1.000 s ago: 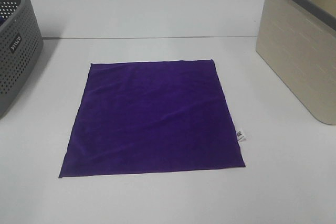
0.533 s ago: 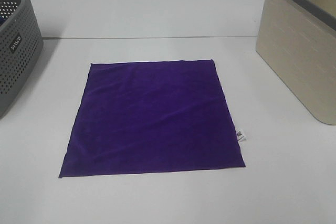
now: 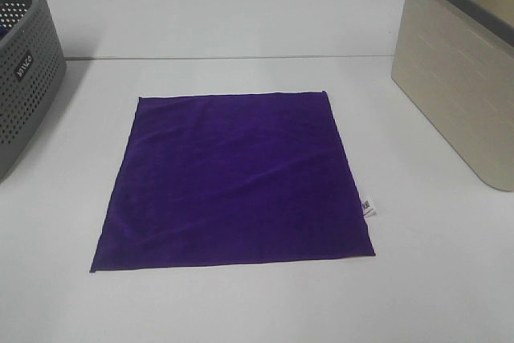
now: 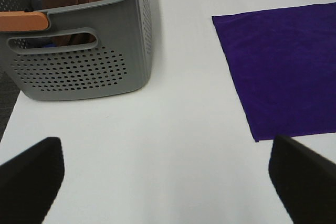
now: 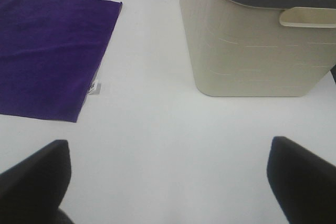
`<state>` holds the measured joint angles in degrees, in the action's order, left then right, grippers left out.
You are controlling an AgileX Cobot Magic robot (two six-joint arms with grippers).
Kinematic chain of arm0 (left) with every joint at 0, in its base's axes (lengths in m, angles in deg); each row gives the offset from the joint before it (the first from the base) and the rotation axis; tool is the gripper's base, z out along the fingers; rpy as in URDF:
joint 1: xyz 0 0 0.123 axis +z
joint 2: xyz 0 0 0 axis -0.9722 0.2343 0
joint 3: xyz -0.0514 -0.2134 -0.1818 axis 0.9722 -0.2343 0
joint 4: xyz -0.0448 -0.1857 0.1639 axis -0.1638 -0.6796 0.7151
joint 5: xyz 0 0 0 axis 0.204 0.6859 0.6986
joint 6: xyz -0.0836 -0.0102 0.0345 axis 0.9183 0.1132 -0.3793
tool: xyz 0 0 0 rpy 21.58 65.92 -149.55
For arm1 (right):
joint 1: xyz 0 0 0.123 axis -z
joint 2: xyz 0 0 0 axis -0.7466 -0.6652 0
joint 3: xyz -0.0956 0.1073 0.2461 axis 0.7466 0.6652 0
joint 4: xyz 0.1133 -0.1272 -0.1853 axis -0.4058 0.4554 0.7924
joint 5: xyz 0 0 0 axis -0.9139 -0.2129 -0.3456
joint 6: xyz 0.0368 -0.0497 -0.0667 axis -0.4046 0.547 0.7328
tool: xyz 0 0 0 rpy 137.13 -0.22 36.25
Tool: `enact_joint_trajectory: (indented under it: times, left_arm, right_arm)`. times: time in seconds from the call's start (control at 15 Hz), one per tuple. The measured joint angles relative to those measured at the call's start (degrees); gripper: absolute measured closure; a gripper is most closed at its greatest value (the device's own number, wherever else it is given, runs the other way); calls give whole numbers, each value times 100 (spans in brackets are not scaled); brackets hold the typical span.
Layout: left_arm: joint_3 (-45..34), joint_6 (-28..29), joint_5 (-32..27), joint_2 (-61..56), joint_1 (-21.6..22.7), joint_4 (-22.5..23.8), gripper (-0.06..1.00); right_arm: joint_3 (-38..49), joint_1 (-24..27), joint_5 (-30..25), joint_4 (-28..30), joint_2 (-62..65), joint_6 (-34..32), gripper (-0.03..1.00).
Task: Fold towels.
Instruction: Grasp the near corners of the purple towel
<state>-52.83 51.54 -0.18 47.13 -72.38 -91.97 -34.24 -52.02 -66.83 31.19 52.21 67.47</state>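
Lying flat and unfolded in the middle of the white worktop [image 3: 241, 307], the purple towel [image 3: 233, 181] is the first thing you see. Its small white tag [image 3: 369, 208] sticks out from the edge on the right of the high view, close to the front corner. A grey perforated basket [image 3: 24, 70] stands off to the towel's left and a beige basket [image 3: 462, 78] off to its right; neither touches it. Your left pincer [image 4: 167, 179] is spread wide and empty, its dark fingers [image 4: 31, 179] over bare worktop between the grey perforated basket and the towel's corner. Your right pincer [image 5: 168, 177] gapes just as wide, gripping nothing, over bare worktop between the tagged edge and the beige basket. The grey perforated basket seems to hold brown and blue cloth, though you only glimpse it.
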Motion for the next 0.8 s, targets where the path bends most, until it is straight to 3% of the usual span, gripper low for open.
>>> enact_joint_trajectory:
  times: [0.8]
  left_arm:
    - [0,0,0,0,0,-80,-4]
  right_arm:
    - [0,0,0,6,0,0,-2]
